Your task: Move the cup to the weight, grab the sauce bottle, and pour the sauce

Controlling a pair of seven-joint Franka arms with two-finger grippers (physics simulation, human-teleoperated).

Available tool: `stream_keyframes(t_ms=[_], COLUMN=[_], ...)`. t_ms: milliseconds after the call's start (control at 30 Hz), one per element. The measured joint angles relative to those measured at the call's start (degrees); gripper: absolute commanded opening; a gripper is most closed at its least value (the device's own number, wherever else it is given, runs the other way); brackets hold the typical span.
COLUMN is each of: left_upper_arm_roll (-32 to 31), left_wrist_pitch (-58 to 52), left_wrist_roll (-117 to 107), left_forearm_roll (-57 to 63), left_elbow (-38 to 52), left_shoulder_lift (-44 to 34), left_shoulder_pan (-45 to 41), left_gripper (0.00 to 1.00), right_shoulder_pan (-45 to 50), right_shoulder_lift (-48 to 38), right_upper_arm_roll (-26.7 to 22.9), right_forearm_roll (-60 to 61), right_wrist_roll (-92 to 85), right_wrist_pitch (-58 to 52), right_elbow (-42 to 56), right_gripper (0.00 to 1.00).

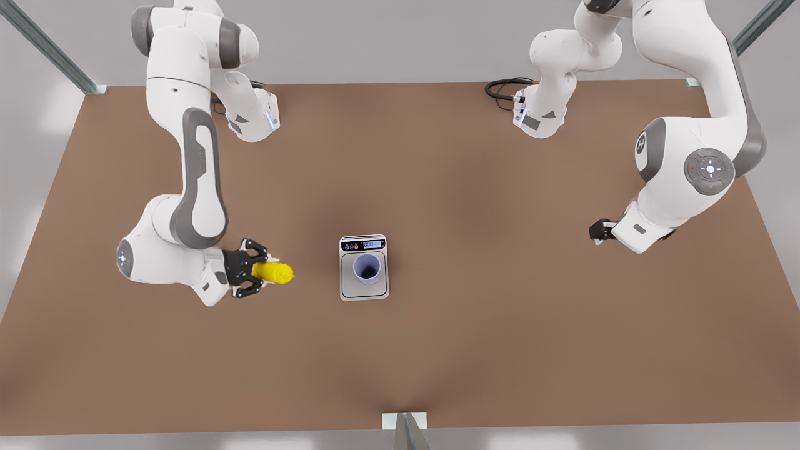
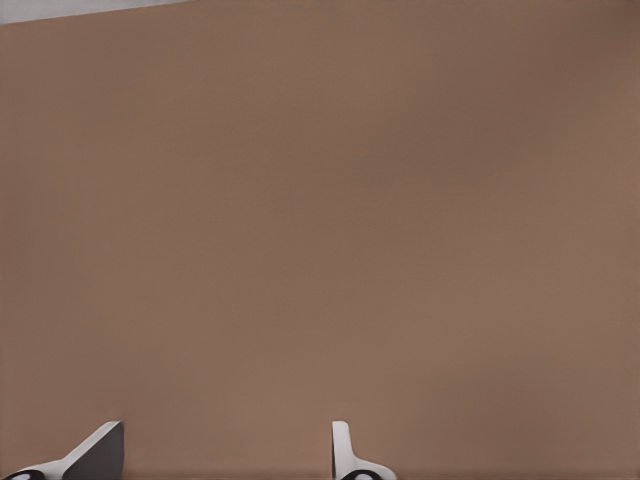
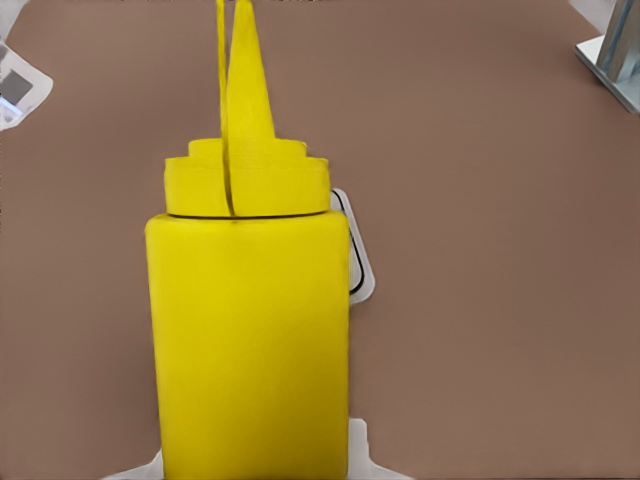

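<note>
Overall, a flat matte brown table [image 1: 437, 350] spans the scene, smooth and unmarked, with grey metal posts at its corners. Two glossy white arms with grey joint panels reach over it.

The arm on the front view's left carries the right gripper [image 1: 259, 271], black-fingered, pinching the sauce bottle [image 1: 275, 272] across its body. In the front view the bottle appears tipped, its nozzle end toward the weight. In the right wrist view the sauce bottle [image 3: 248, 340] is a bright yellow smooth cylinder with a stepped collar and a thin tapering cone nozzle; a pale finger pad [image 3: 355, 258] presses its side.

The arm on the front view's right waits, well apart from the rest. Its left gripper [image 1: 600, 231] is mostly hidden there; in the left wrist view the left gripper [image 2: 225, 455] shows two fingertips spread over bare table.

The weight [image 1: 364, 290] lies mid-table: a rectangular brushed silver-grey plate with a black control strip and lit display.

The cup [image 1: 367, 268], a small lavender round tumbler, stands upright on the weight's plate, open mouth up.
</note>
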Motion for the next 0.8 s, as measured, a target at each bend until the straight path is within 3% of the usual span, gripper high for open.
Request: stream_keyframes(t_ms=[133, 233, 300, 367, 500, 567, 800], left_upper_arm_roll=[0.00, 0.00, 0.00, 0.00, 0.00, 0.00, -0.09], left_wrist_pitch=[0.00, 0.00, -0.05, -0.09, 0.00, -0.05, -0.09], left_wrist_roll=[0.00, 0.00, 0.00, -0.09, -0.09, -0.09, -0.09], left_forearm_roll=[0.00, 0.00, 0.00, 0.00, 0.00, 0.00, 0.05], left_elbow=[0.00, 0.00, 0.00, 0.00, 0.00, 0.01, 0.00], left_shoulder_lift=[0.00, 0.00, 0.00, 0.00, 0.00, 0.00, -0.02], left_shoulder_pan=[0.03, -0.02, -0.06, -0.17, -0.21, -0.18, -0.23], left_gripper=[1.00, 1.00, 1.00, 1.00, 1.00, 1.00, 1.00], right_shoulder_pan=[-2.62, -9.76, -11.81, -17.55, -22.32, -27.69, -32.53], right_shoulder_lift=[-0.02, 0.00, 0.07, 0.08, 0.34, 0.59, 3.96], right_upper_arm_roll=[0.94, 7.28, 7.67, 12.99, 15.08, 20.13, 22.43], right_forearm_roll=[1.04, 1.13, 1.13, 1.04, 1.11, 1.01, 2.98], right_wrist_roll=[-2.75, -5.33, -7.15, -7.99, -12.82, -14.22, -23.32], right_wrist_pitch=[-0.41, -1.19, -2.36, -2.43, -3.55, -3.57, -3.56], right_elbow=[-0.96, -0.88, -0.97, -0.88, -0.80, -0.62, -0.30], right_gripper=[0.51, 0.51, 0.51, 0.51, 0.51, 0.51, 0.51])
